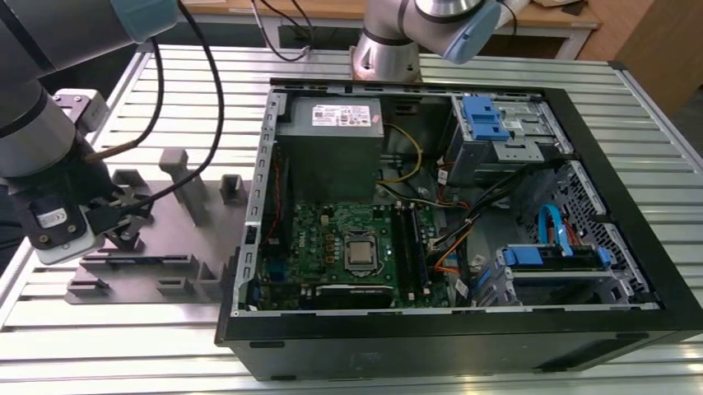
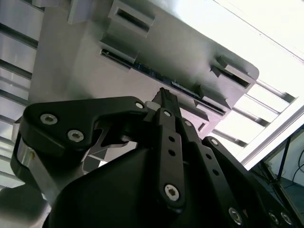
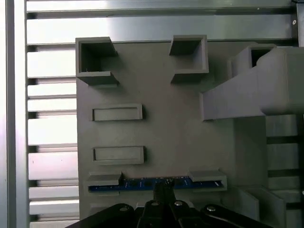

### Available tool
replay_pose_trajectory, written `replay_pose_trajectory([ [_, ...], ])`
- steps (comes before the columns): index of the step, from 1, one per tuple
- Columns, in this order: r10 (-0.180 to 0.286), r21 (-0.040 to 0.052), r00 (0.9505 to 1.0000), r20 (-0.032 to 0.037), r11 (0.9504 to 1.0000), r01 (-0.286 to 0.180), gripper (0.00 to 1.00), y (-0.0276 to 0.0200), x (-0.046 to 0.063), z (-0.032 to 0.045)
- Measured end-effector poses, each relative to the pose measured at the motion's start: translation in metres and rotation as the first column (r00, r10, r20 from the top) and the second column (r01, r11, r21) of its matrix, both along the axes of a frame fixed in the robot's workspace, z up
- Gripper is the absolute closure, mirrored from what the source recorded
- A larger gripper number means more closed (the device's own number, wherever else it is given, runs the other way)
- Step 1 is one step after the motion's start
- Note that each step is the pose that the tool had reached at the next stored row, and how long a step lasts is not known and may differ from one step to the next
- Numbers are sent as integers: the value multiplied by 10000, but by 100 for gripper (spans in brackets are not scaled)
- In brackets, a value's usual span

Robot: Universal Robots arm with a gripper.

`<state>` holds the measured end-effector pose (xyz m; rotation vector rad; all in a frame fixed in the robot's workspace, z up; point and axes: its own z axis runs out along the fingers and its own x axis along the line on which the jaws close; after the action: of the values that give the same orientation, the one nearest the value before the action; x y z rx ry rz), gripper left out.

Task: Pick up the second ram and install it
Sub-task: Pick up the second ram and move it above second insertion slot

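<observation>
Black jointed links of the robot arm's claw (image 3: pixel 164 189) loom in the foreground of both wrist views, the claw's end set right at the second ram (image 3: pixel 142 183), a slim, dark blue-green circuit strip, about halfway along its length. The ram stands on its long edge in two slotted holders at the rim of a grey plastic tray with upright posts (image 3: pixel 166 123), not yet lifted; the claw is closed, but whether it is closed on the ram cannot be told. In the exterior view the ram (image 1: pixel 137 262) runs lengthwise from that view's left to its right along the tray's near edge, with the claw (image 1: pixel 104 218) directly over it on the end of the grey arm (image 1: pixel 39 123). Just beside the tray, toward the exterior view's right, an open black computer case (image 1: pixel 439 350) lies on its side, a wide green board (image 1: pixel 329 226) with a square silver processor showing inside. Tray and case share a table of silver metal slats (image 1: pixel 88 346); pale wooden furniture (image 1: pixel 549 16) and dark cables (image 1: pixel 209 82) edge the room behind
</observation>
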<state>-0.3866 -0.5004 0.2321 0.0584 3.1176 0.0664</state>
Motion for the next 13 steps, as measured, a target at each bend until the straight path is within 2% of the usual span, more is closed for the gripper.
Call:
replay_pose_trajectory([
  [3, 531, 0, 9986, 0, 9986, -531, 93, 0, 0, 0],
  [6, 1069, 0, 9943, 0, 9943, -1069, 93, 0, 0, -1],
  [9, 1613, 0, 9869, -1, 9869, -1613, 93, 0, 0, -1],
  [13, 2320, 0, 9727, 0, 9727, -2320, 93, 0, 0, -2],
])
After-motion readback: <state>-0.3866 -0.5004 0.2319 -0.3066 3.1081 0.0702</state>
